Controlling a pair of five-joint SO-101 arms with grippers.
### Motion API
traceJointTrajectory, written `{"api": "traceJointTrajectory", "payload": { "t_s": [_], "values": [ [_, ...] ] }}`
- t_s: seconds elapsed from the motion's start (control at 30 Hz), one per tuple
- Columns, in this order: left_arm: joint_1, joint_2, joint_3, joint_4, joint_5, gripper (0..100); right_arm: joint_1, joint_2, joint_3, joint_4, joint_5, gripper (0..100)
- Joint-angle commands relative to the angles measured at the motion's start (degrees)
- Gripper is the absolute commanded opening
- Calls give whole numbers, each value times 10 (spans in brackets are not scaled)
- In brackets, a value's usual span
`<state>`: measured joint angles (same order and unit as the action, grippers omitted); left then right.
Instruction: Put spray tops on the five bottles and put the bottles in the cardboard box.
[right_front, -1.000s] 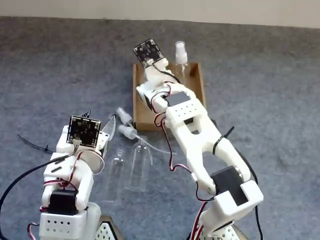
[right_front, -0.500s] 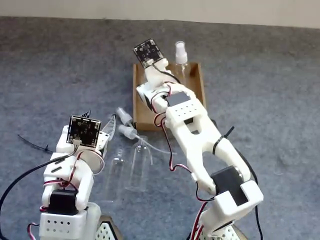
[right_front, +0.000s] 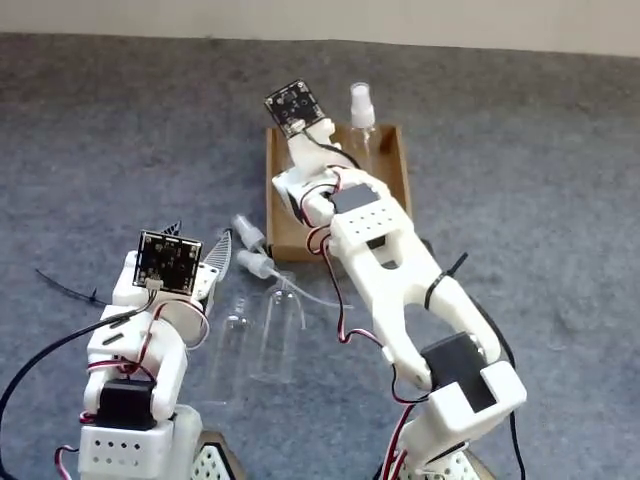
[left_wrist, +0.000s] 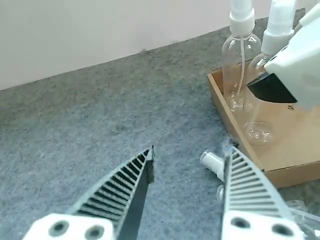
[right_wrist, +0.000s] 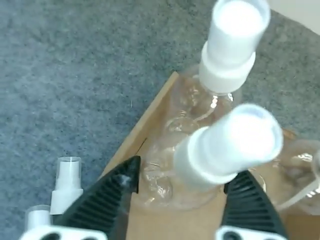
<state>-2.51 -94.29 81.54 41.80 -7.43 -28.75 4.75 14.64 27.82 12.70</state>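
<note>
Grey carpet covered the table. From above, the box lay at twelve o'clock under the right arm, with one capped bottle upright at its far end. Two spray tops and two bare bottles lay at eight o'clock from the box, beside the left arm.

At the left wrist, the left gripper had its fingers spread. One spray top lay just beside a finger, and two capped bottles stood in the box beyond.

At the right wrist, the right gripper, jaws apart, straddled one of three capped bottles standing in the box. Two spray tops lay on the carpet outside it.
</note>
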Motion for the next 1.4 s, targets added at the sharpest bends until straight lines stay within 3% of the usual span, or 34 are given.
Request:
{"api": "traceJointTrajectory", "payload": {
  "t_s": [0.0,0.27,0.73,1.17,1.37],
  "values": [
    [-9,1,-3,-18,5,203,-6,-11,-38,0,6,202],
    [-9,1,-3,-18,5,203,-5,-11,-78,4,6,202],
    [-9,1,-3,-18,5,203,-4,-11,-207,149,7,202],
    [-9,1,-3,-18,5,203,-7,-12,-442,483,6,202],
    [-7,1,-3,-18,5,203,-32,-12,-475,616,5,200]
  ]
}}
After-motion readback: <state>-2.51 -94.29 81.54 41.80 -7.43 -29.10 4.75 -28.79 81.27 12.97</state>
